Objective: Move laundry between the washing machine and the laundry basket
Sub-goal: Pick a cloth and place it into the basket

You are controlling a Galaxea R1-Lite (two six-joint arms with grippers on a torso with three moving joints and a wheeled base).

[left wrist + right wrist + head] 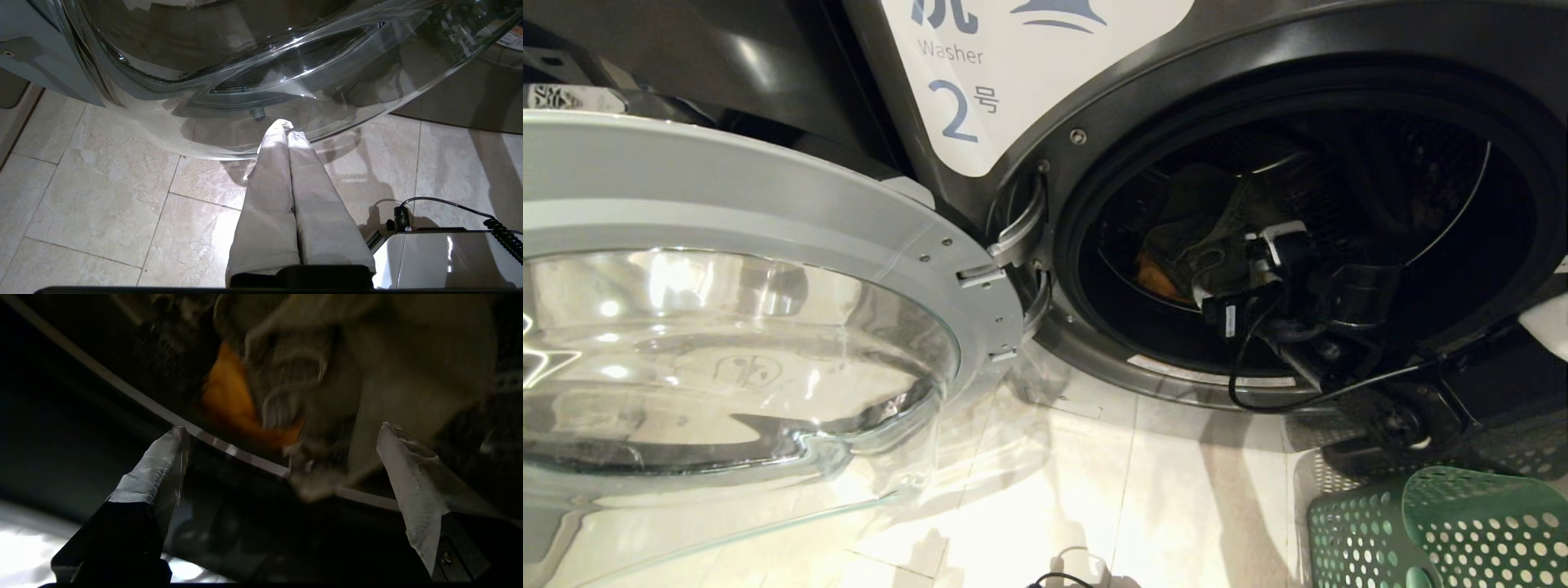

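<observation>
Because the laundry (pixel 327 392) is soft cloth, it should prove light and limp, apt to sag and trail once lifted, so a bunched fold near the top of the heap looks the surest place to pinch. Nearest, the right pincer (pixel 282 453) stands wide and empty at the drum's lip, with the grey-green garment (pixel 388 375) just beyond its tips and the yellow-orange one (pixel 237 392) tucked under it. That wrist view shows the spread fingers (pixel 163 457) and the creased cloth; the head view also shows the cloth, with the arm reaching into the washing machine (pixel 1045 106), plus the laundry basket (pixel 1380 523) on the floor at the robot's right. Parked low by the open door (pixel 261 73), the left pincer (pixel 286 130) is closed on nothing.
</observation>
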